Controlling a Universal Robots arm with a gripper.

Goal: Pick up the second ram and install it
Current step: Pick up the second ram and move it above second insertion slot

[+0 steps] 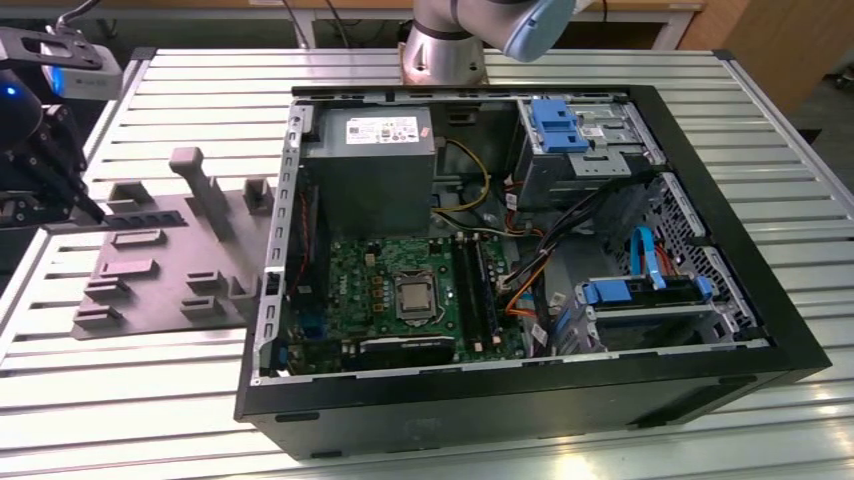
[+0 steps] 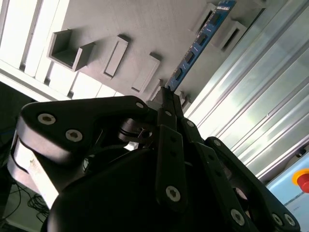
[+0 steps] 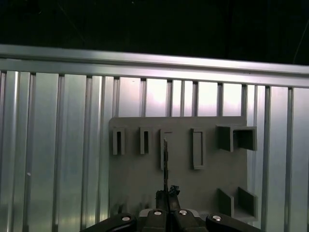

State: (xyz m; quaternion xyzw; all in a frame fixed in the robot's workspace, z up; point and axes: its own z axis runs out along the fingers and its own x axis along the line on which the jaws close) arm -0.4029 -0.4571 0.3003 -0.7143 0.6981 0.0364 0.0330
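At the grey tray, claw pinching second ram

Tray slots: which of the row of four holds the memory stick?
None of them: the memory stick is in the gripper's fingers, above the tray.

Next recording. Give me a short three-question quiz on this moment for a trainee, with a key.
1. True or false: in the exterior view, the gripper hangs over the motherboard inside the open computer case.
2. Multiple choice: in both wrist views, the gripper's fingers are closed on
A) a blue cable
B) the second ram
C) the power supply
3. Fill in the blank: the gripper is working at the grey slotted ____ on the exterior view's left.

Key
1. False: it is outside the case, on the exterior view's left.
2. B
3. tray
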